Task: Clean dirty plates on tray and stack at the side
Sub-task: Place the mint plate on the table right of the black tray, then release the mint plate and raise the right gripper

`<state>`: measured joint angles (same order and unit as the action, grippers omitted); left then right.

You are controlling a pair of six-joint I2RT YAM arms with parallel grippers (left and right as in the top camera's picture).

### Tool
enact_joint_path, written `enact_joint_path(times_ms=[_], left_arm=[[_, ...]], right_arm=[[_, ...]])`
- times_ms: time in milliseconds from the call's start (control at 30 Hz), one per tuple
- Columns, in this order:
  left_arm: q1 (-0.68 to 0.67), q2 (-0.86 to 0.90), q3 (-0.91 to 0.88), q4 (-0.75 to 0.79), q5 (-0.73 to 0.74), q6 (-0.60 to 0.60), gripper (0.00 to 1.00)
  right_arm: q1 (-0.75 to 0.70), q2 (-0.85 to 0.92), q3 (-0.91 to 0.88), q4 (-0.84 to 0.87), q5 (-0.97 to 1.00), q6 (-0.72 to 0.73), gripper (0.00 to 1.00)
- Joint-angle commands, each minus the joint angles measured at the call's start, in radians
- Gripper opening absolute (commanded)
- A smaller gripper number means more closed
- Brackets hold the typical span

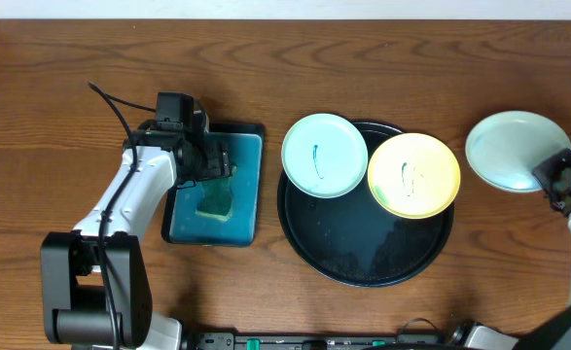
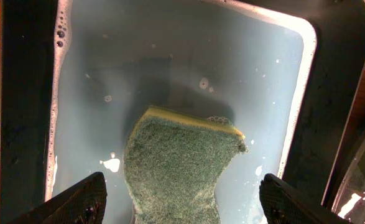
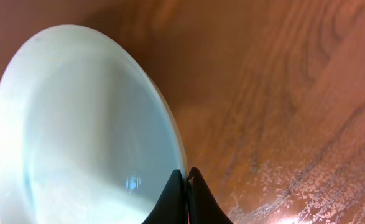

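Your left gripper [image 1: 210, 161] [image 2: 185, 205] hangs over the teal tray [image 1: 257, 185] [image 2: 20, 124] at the left of the table [image 1: 363, 58]. Its jaws stand wide apart with nothing between them gripped. In the left wrist view the two dark fingertips [image 2: 76, 200] sit at either side of the sponge [image 1: 214, 201] [image 2: 176, 168], and neither touches it. The sponge lies in shallow water with a few bubbles, green scouring face up, its yellow layer showing along the far edge. To the right of the teal tray lies the black tray [image 1: 363, 255], with droplets on its bare floor. Two dirty plates rest on its far part. The mint plate [image 1: 324, 156] sits at the upper left and overhangs the rim. The yellow plate [image 1: 413, 175] sits at the upper right and also reaches past the rim. Each carries a thin teal scribble, and their edges meet or nearly meet; you cannot tell which from above. Your right gripper [image 1: 550, 175] [image 3: 187, 186] is pinched tight on the rim of the third plate [image 1: 507, 151] [image 3: 76, 124], which is off the black tray, to its right, near the table's right edge. In the right wrist view that plate is tilted, with bare wood beside it, and its visible face is pale mint with no marks to be seen. A wet sheen shows on the wood near the right fingers.
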<state>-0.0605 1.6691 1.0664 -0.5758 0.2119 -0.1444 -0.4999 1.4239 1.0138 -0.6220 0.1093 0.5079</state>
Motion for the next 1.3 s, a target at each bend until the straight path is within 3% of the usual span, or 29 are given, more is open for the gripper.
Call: enact_joint_path(times_ms=[0,367,400,467,533,867,1267], left_arm=[[0.005,0.008,-0.002,-0.003,0.005,0.013,0.8],[0.005,0.008,-0.002,-0.005,0.005,0.013,0.79],[0.005,0.008,-0.002,-0.005,0.005,0.013,0.8],[0.005,0.008,-0.002,-0.005,0.005,0.013,0.8],[0.005,0.008,-0.002,-0.005,0.005,0.013,0.79],[0.005,0.008,-0.002,-0.005,0.005,0.013,0.8],[0.005,0.008,-0.002,-0.006,0.005,0.013,0.79]], right_arm=[[-0.051,0.061,0.019,0.006,-0.047,0.019,0.01],[-0.095,0.204,0.019,0.011,-0.048,0.018,0.01],[-0.095,0.204,0.019,0.009,-0.047,0.018,0.04],[-0.095,0.204,0.019,0.009,-0.068,-0.004,0.24],[-0.095,0.204,0.019,0.013,-0.123,-0.053,0.34],[-0.025,0.204,0.019,0.057,-0.672,-0.414,0.45],[0.176,0.214,0.018,-0.002,-0.521,-0.465,0.5]])
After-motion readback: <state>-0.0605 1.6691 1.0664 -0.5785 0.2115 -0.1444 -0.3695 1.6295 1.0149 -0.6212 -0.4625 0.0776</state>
